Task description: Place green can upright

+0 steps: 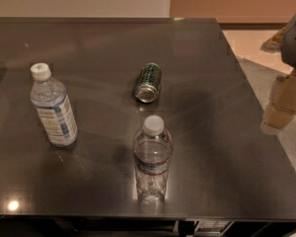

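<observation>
The green can (148,83) lies on its side near the middle of the table (227,172), with its silver end turned toward the camera. My pincer (281,105) is far to the right of the can, out past the table's edge — it is wide apart.

What could go wrong? The can is round, so I think a small bump from the side would make it roll away across the shiny top. If I grab it too near one end, it may slip or flop back down when I try to stand it up. One water bottle (152,159) stands close to the can, on the side nearer the camera — I could knock it over if I come in low from there. The other water bottle (53,107) stands well to the left of the can, so it is less of a worry.

I count one green can, two water bottles, one table and one pincer.
</observation>
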`<state>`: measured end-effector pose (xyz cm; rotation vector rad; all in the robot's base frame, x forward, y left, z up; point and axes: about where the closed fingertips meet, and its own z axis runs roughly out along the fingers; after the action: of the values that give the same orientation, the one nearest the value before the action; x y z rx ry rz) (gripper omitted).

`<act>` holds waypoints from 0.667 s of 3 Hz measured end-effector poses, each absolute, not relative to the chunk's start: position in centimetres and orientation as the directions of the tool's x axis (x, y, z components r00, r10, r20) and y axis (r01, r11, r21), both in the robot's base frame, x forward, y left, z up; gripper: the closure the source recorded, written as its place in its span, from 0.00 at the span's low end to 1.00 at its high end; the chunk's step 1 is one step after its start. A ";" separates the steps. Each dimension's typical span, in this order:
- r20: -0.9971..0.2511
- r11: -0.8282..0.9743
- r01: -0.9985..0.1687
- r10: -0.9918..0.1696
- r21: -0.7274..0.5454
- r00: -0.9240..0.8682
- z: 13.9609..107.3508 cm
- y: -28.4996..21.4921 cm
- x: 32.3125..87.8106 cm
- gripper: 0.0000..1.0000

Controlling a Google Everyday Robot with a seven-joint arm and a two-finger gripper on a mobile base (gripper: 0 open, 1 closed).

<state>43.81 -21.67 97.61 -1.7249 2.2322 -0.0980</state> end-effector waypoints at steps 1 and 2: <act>-0.207 0.270 -0.931 -0.953 -0.245 -0.222 97.6 -21.7 43.8 0.00; -0.232 0.248 -0.941 -0.953 -0.230 -0.195 97.7 -20.9 45.0 0.00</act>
<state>44.98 -20.90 97.67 -1.7462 2.2024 -0.0519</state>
